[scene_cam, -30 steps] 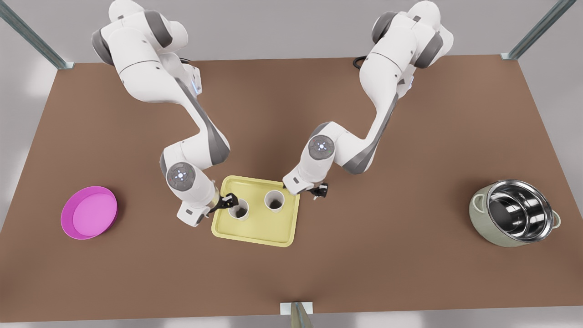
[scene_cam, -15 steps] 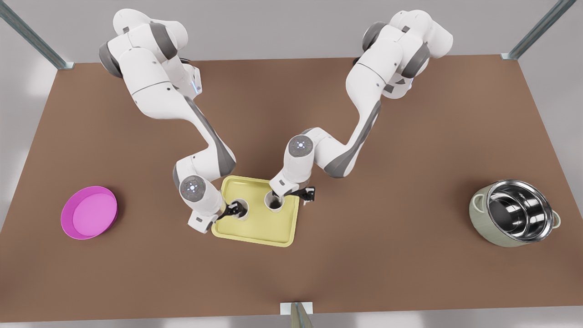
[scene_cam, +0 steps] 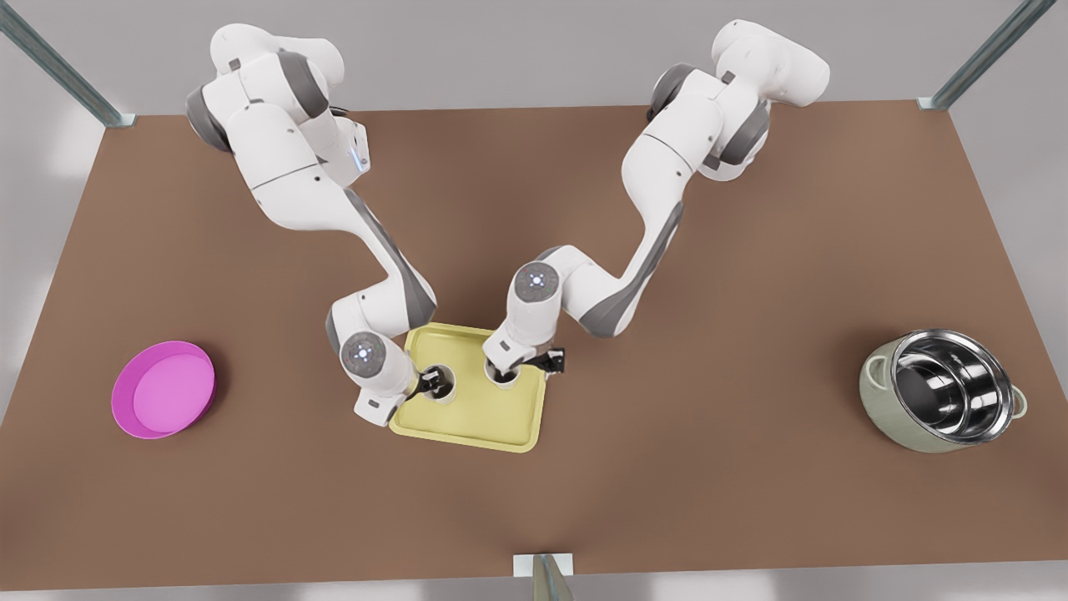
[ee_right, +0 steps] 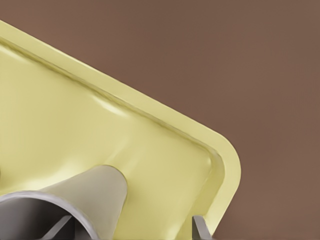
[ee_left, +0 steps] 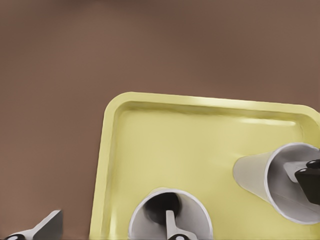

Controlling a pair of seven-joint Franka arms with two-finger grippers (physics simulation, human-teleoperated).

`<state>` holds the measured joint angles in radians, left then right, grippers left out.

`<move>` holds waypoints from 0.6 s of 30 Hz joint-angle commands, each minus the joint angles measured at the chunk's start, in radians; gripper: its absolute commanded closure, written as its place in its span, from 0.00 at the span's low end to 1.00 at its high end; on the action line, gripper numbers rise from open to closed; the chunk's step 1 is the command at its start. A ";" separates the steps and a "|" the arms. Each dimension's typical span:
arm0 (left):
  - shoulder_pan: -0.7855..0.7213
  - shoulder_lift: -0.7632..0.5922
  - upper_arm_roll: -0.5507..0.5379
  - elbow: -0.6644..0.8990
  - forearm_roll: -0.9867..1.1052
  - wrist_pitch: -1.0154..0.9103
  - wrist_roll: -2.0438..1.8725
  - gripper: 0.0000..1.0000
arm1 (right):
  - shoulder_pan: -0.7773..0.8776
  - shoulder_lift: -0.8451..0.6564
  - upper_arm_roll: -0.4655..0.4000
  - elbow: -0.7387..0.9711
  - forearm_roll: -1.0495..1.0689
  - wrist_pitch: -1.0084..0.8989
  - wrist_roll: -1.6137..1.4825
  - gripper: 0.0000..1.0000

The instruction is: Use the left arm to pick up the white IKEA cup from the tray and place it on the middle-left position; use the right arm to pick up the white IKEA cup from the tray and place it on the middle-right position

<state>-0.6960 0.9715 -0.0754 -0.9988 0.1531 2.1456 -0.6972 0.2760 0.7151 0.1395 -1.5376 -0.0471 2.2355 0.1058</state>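
Two white cups stand upright on the pale-yellow tray (scene_cam: 480,420). My left gripper (scene_cam: 428,383) is open at the cup on the front view's left (scene_cam: 441,386); in the left wrist view one finger (ee_left: 171,226) is inside this cup (ee_left: 190,210) and the other finger (ee_left: 46,226) is outside it. My right gripper (scene_cam: 524,366) is open at the other cup (scene_cam: 504,377). The right wrist view shows its fingers (ee_right: 200,227) straddling that cup's (ee_right: 95,195) wall. The tray (ee_left: 200,140) fills much of both wrist views (ee_right: 75,115).
A round magenta plate (scene_cam: 163,389) lies far to the front view's left. A steel-lined pot (scene_cam: 943,389) stands far to the right. Bare brown tabletop (scene_cam: 534,501) surrounds the tray on all sides.
Both arms have come lower and closer to the cups. The right gripper moved from beside the tray's right edge onto the right cup; the left gripper slid onto the left cup's rim.
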 commanded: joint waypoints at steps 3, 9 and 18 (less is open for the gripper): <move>-0.008 0.013 0.002 -0.004 0.005 -0.004 -0.047 0.00 | 0.002 0.000 0.000 0.002 0.009 0.001 -0.003 0.33; -0.011 0.039 0.005 -0.003 0.011 0.014 -0.047 0.00 | 0.002 -0.005 0.005 0.010 0.010 -0.007 0.031 0.53; -0.014 0.069 0.008 0.000 0.013 0.076 -0.067 0.12 | 0.009 -0.016 0.008 0.013 0.010 -0.034 0.038 0.77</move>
<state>-0.7099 1.0405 -0.0675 -0.9997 0.1636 2.1978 -0.7297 0.2851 0.7036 0.1472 -1.5257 -0.0338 2.2204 0.1224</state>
